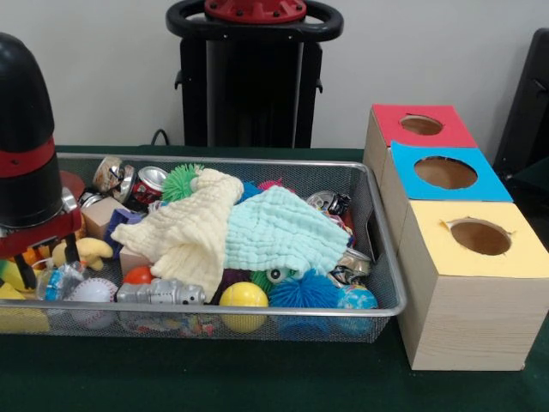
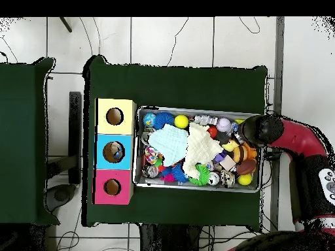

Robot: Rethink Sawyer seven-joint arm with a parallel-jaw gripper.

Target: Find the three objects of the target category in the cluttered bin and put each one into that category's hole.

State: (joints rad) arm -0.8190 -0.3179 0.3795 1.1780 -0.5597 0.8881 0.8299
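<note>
The gripper, fingers apart over the bin's nine-o'clock end, should close on the clear plastic bottle between them.

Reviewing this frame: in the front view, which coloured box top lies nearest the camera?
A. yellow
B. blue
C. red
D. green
A: the yellow-topped box sits at the front of the row, with the blue-topped box behind it and the red-topped box farthest back, beside the mesh bin.
</note>
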